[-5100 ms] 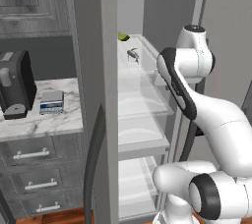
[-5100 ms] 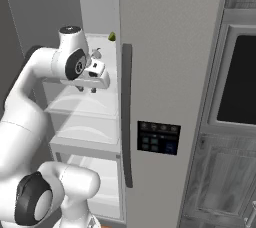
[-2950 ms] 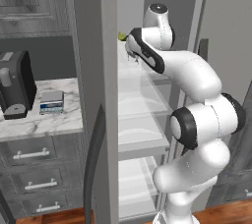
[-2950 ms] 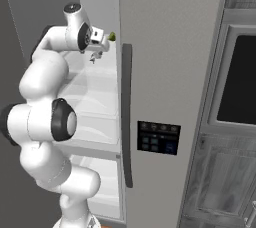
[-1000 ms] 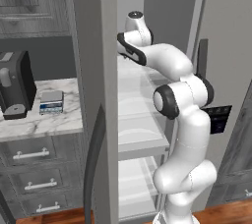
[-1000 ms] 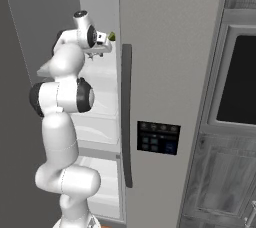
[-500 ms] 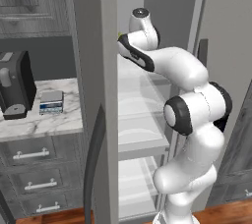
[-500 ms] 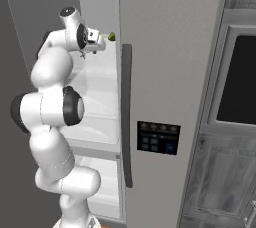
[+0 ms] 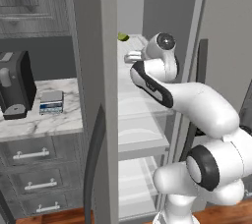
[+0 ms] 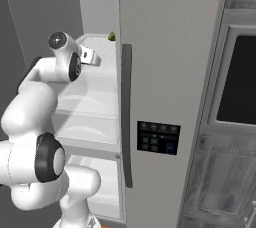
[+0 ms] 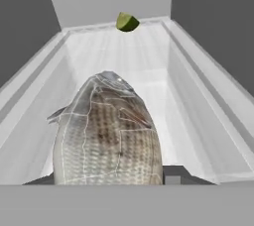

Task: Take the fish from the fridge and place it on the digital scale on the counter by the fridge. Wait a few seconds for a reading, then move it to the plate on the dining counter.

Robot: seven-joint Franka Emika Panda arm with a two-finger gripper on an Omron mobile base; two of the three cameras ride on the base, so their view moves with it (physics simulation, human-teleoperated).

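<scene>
I have the fish [image 11: 106, 131] pinched between my jaws: in the hand view it fills the space straight ahead of me, scaled flank up, with a dark finger tip [image 11: 172, 175] showing at its lower right. It hangs just above the front part of the fridge [image 9: 93, 95] shelf [image 11: 149, 81], inside the white interior. At the back edge of that shelf sits a yellow-green fruit [image 11: 127, 22], well apart from the fish.

So, as I judge it, the first step is nearly through: the fish is gripped, but it is not yet out of the fridge. Everything else is left. The digital scale [image 9: 51, 102] lies bare on the counter [image 9: 39, 120] by the fridge, near the front edge and just beside the black coffee machine [image 9: 15, 85]. After the weighing, the carry to the plate on the dining counter remains.

The hand view gives me the fish and the grip. The left base view gives the scale, the counter, and my gripper [image 9: 132, 57] at the upper shelf, past the open door's edge. The right base view gives my gripper [image 10: 94, 58] from the other side, the long dark handle [image 10: 127, 117] and the door's control panel [image 10: 158, 137].
</scene>
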